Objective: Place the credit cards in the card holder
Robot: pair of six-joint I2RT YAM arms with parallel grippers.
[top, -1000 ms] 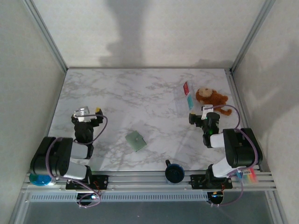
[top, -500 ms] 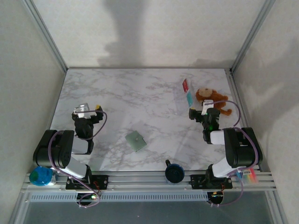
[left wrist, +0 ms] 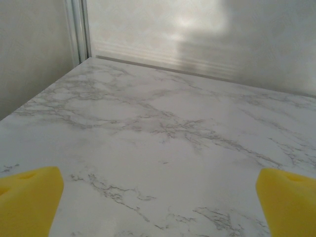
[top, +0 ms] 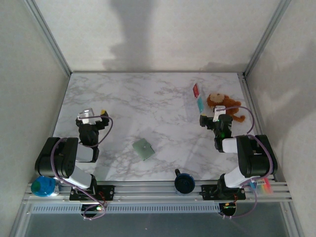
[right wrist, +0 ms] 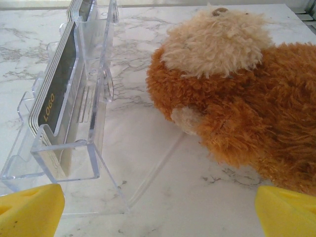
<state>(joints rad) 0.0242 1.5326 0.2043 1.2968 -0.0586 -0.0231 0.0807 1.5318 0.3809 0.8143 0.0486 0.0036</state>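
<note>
Credit cards: leaning upright in a clear plastic stand, just left of the plush toy.
Handling: thin, stiff, slick, likely light; you should pinch the exposed top edge.
Card holder: flat grey-green fold, well to the toy's near left.
Left jaws: spread, empty, over marbled desk.
Right jaws: spread, empty, facing stand and toy.

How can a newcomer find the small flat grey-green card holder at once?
Start at the white marble table and look near the middle of its front half. The small flat grey-green card holder lies there alone, turned askew. Unlike the furry brown plush toy and the clear plastic card stand at the far right, it is flat and touches nothing.
</note>
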